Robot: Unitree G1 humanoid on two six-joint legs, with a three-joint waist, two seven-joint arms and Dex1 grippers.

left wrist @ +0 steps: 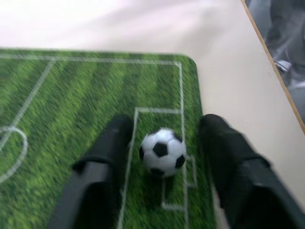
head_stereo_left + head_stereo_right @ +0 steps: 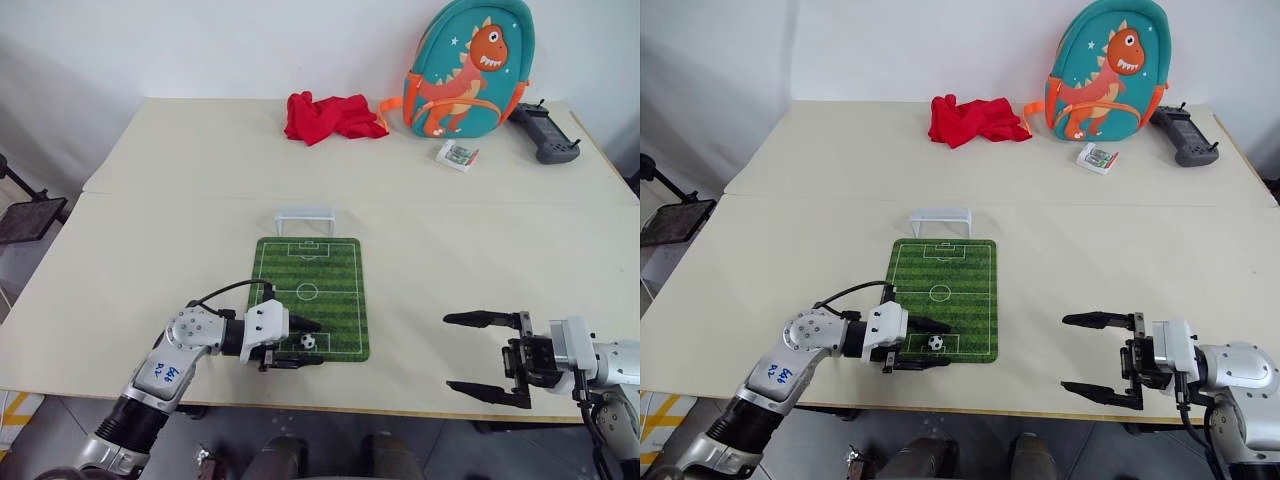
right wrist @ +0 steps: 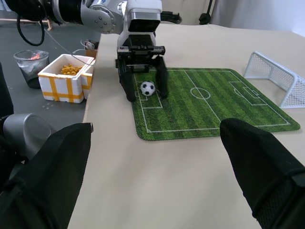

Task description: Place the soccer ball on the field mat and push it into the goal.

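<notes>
L gripper [image 2: 305, 342] sits at the near edge of the table [image 2: 150, 240], over the near end of the field mat [image 2: 335, 290], pointing right. Its fingers [image 1: 102, 162] are apart, one on each side of the soccer ball [image 2: 308, 342]; in the L wrist view there's a gap btwn ball and each finger, so not clamped. Ball rests on the mat inside the near penalty box, near the mat's near edge.

R gripper [image 2: 470, 355] hovers near the table's near-right edge, well apart from the mat, pointing left, fingers spread wide w/ nothing btwn them.

Mat lies lengthwise, roughly centre of table. Goal [image 2: 305, 217] stands on the table just beyond the mat's far end, mouth facing the mat; whether it touches the mat edge can't tell.

Far side of table: red cloth [image 2: 330, 116] crumpled left of centre, teal dinosaur backpack [image 2: 468, 70] upright to its right, small white box [image 2: 458, 155] in front of the backpack, black controller [image 2: 543, 133] at far right.

R wrist view: white-and-yellow container [image 3: 66, 76] w/ yellow bits on the floor past the table edge, a bin [image 3: 29, 64] beside it.
</notes>
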